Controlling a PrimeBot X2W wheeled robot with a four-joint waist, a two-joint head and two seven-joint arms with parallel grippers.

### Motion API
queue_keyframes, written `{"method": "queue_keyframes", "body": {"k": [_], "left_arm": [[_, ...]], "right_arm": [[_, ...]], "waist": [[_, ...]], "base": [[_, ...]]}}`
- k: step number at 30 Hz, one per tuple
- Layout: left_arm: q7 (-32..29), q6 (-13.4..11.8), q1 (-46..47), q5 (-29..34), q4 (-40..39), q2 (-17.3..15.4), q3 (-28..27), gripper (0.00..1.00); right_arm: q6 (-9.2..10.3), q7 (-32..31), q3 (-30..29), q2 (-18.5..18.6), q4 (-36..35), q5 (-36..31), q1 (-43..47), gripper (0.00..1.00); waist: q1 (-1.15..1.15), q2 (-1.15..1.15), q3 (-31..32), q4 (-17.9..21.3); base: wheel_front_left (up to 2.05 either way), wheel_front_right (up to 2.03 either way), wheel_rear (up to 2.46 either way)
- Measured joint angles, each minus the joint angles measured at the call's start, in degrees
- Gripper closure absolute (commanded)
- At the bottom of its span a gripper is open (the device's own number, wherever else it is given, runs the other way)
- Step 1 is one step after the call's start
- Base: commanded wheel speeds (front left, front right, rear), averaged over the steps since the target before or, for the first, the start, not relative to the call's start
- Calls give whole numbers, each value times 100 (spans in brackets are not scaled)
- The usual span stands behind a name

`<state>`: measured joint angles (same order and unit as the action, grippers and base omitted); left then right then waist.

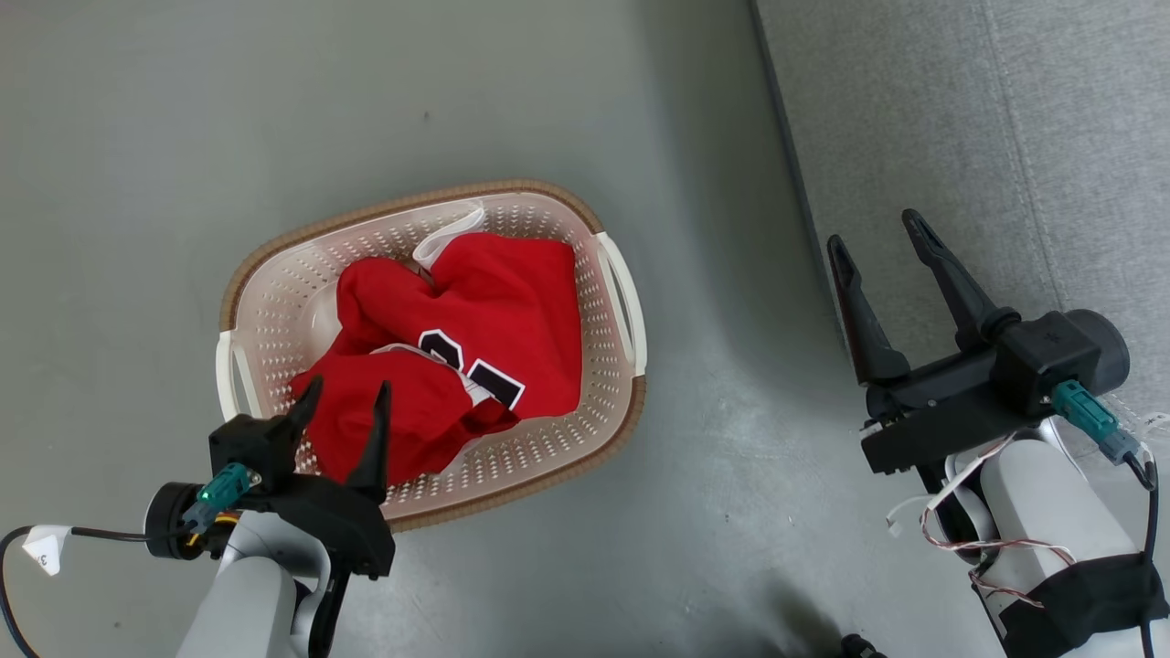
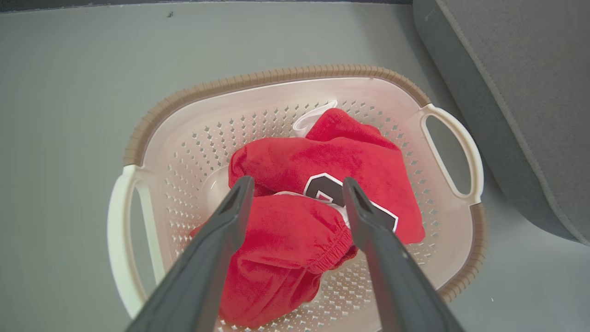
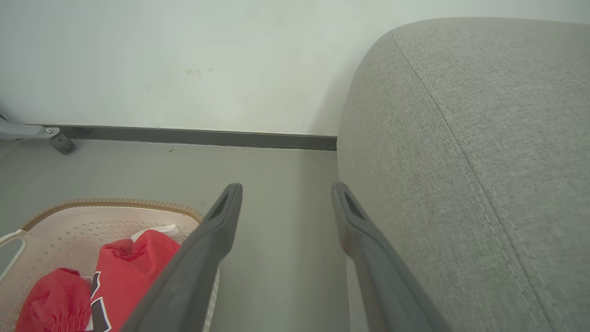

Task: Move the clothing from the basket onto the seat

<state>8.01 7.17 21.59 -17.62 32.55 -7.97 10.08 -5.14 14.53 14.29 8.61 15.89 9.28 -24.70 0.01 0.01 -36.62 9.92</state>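
Observation:
Red clothing [image 1: 475, 338] with black white-edged numerals lies bunched in the cream basket [image 1: 274, 274] on the floor; it also shows in the left wrist view [image 2: 318, 170] and the right wrist view [image 3: 124, 272]. My left gripper [image 1: 345, 395] hovers open over the basket's near side, its fingers [image 2: 230, 216] spread above the garment with the elastic hem [image 2: 286, 240]. My right gripper [image 1: 879, 242] stands open and empty beside the grey seat [image 1: 1005, 137], at the cushion's left edge [image 3: 461, 138].
The basket [image 2: 152, 138] sits on a grey floor [image 1: 183, 110], a short gap left of the seat [image 2: 530, 92]. A white wall with a dark baseboard [image 3: 207, 136] runs behind. A castor wheel [image 3: 62, 143] shows at the far left by the wall.

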Motion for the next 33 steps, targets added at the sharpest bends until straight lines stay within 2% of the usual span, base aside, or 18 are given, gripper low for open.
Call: {"method": "queue_keyframes", "body": {"k": [19,21,33], "left_arm": [[-542,29,558,15,857,94,221,0],[-598,-65,639,47,931,96,233,0],[-904,-265,1213,156,1393,90,257,0]], "right_arm": [[-91,1,11,-23,82,-85,-70,0],[-92,1,13,-34,80,-85,-70,0],[-94,1,-5,-59,-27,-85,-70,0]], "waist": [[-2,0,-165,-82],[-1,-1,-207,-65],[-1,-1,-549,34]], "base": [[0,0,0],[0,0,0],[0,0,0]]}}
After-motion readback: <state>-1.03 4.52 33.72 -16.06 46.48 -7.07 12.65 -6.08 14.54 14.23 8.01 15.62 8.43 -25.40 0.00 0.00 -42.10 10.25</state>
